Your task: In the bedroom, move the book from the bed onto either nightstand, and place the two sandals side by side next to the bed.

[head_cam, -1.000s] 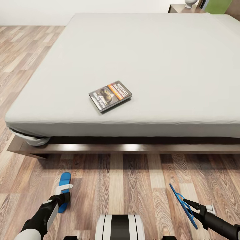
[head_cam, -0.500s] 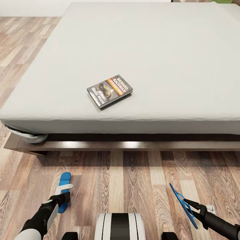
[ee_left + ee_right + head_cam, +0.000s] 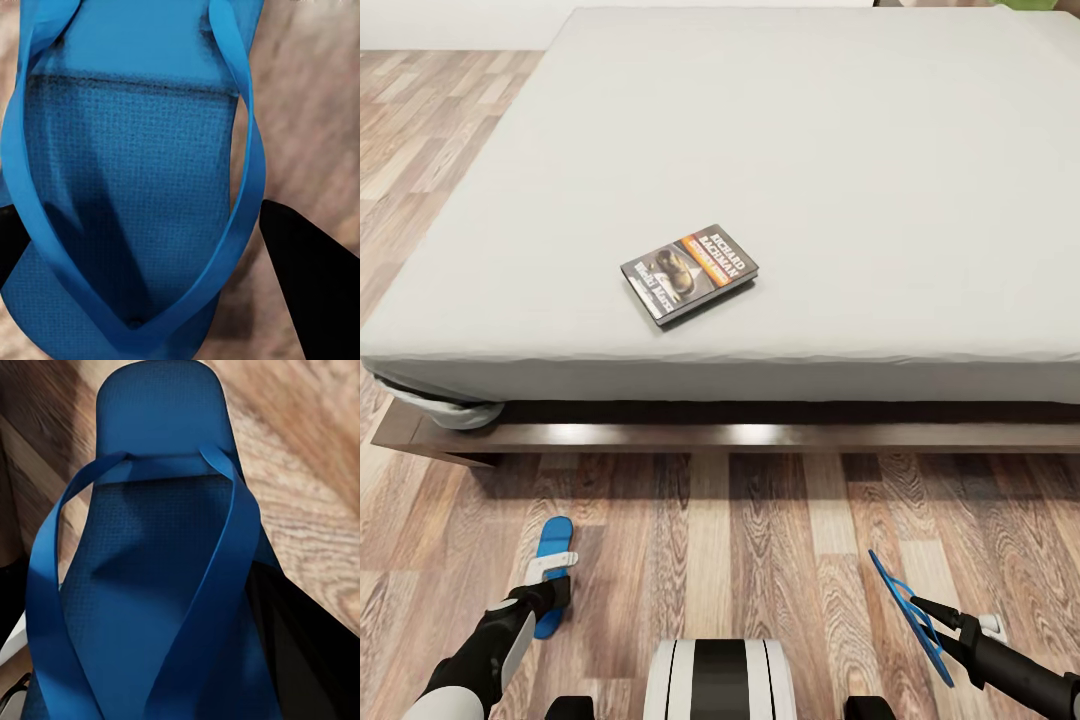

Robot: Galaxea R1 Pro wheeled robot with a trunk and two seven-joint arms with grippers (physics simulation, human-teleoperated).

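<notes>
Unchanged since half a second ago: nothing shifted, both arms as before. Facing the bed (image 3: 810, 180) from its foot side. Book (image 3: 689, 272) flat on the grey mattress, near the foot edge (cover up). Left gripper (image 3: 552, 590) clamped on 1 blue sandal (image 3: 550, 560), low over the wood floor (image 3: 760, 560) short of the bed frame. Right gripper (image 3: 945, 625) clamped on the other sandal (image 3: 908, 612), held tilted on edge.

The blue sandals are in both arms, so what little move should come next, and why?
Probably lower both arms and set the sandals flat on the floor beside the bed. The left gripper holds one sandal and the right gripper the other sandal above the planks.
</notes>
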